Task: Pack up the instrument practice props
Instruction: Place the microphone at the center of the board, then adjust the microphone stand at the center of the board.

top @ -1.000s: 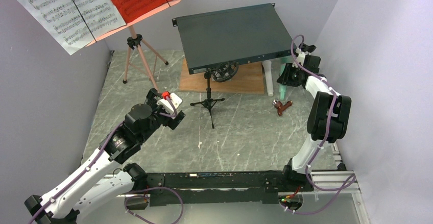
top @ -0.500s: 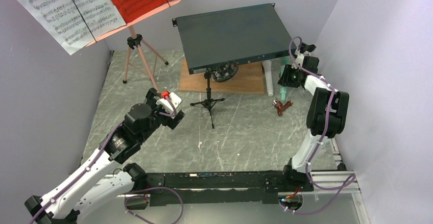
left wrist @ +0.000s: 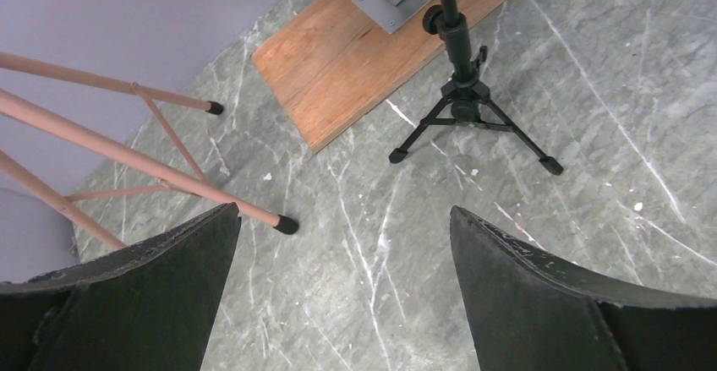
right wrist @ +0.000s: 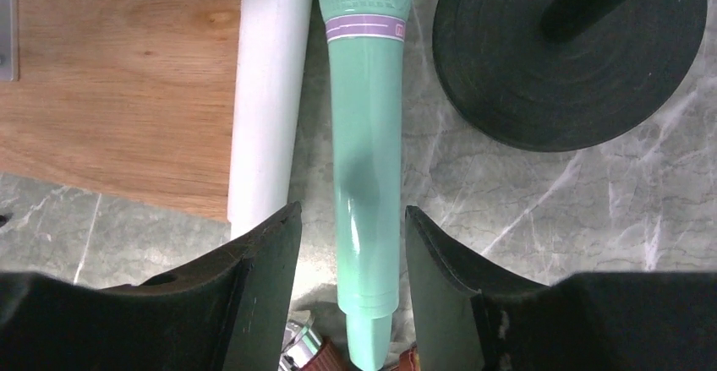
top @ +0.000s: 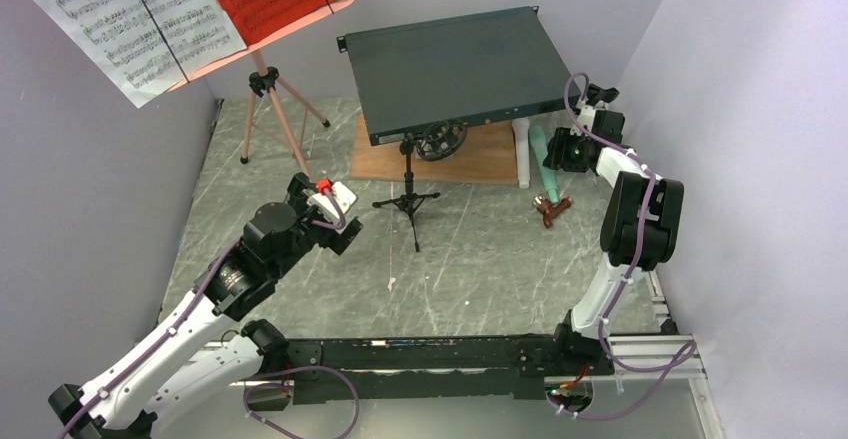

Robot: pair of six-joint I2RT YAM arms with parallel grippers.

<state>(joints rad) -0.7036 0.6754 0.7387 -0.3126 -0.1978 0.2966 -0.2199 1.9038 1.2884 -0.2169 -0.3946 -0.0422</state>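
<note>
Salmon-pink stand [top: 268, 109] with pages [top: 150, 19] fills the top view's upper left. My left pincer [left wrist: 342, 244] hangs open over the stone table [left wrist: 355, 320], with the stand's legs at its left and a black tripod [left wrist: 467, 109] upper right. Centre right, my right pincer [right wrist: 351, 219] gapes astride the mint tube [right wrist: 365, 134]. The white tube [right wrist: 269, 84] lies just beside it on the left, a round base [right wrist: 568, 50] upper right.

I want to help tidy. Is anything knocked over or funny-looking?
The mint-green plastic tube and the white tube lie flat on their sides along the wooden board edge, beside the black round stand base. Nothing looks spilled or broken.
</note>
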